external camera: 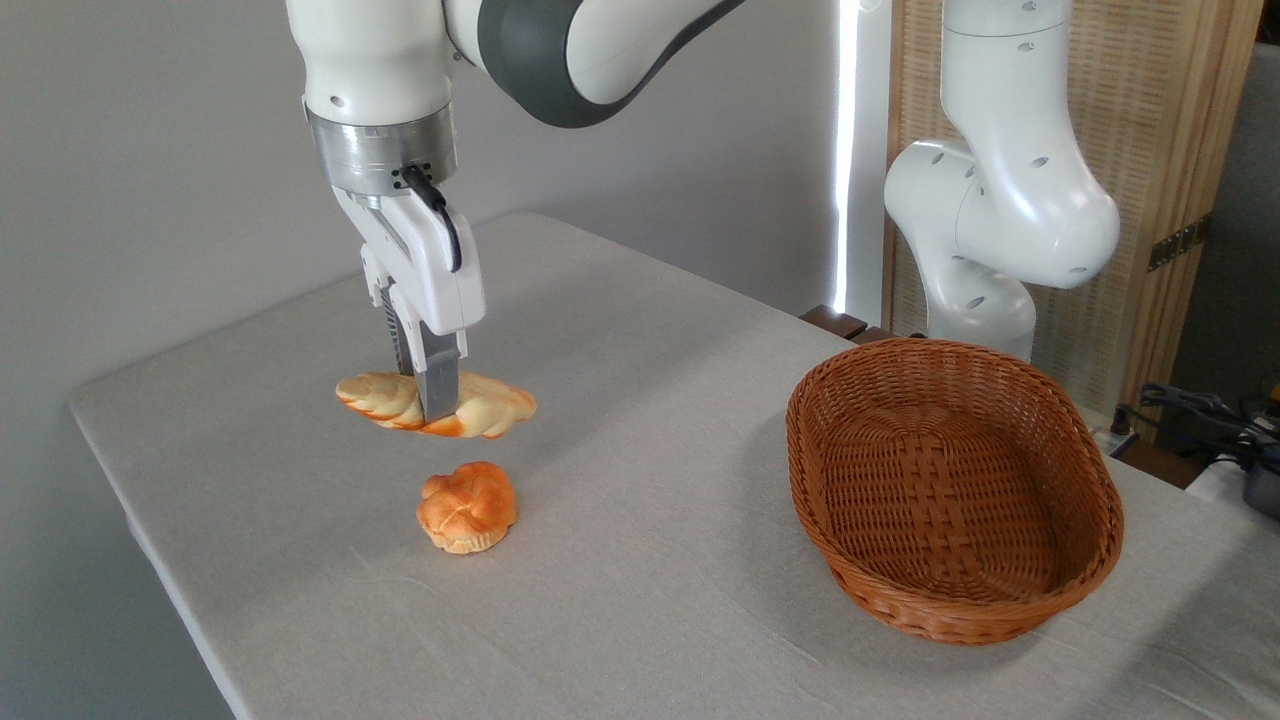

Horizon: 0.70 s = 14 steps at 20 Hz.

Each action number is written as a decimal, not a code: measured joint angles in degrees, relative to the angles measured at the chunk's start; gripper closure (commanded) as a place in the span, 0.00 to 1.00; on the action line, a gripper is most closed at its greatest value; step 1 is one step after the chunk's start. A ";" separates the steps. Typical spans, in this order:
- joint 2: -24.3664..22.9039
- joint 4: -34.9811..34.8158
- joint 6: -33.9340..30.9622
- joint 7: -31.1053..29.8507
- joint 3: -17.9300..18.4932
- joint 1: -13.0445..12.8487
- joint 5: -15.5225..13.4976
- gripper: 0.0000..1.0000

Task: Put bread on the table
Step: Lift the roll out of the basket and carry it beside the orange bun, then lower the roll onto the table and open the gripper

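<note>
Near the table's (700,560) left edge, the gripper (437,408) clamps the bread (490,408); it should release gently once the loaf rests flat.

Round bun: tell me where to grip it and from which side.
Grip the round bun across its knotted middle, coming straight down from above. It sits flat on the table with open cloth all round, apart from the braided loaf that the gripper is on. Its domed top probably suits a pinch at the widest part.
</note>
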 measured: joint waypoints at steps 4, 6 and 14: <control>-0.04 0.08 -0.17 0.00 0.00 0.16 1.11 0.00; -0.04 0.08 -0.19 0.01 0.00 0.15 1.24 0.00; -0.07 0.08 -0.19 0.01 -0.06 0.13 1.31 0.00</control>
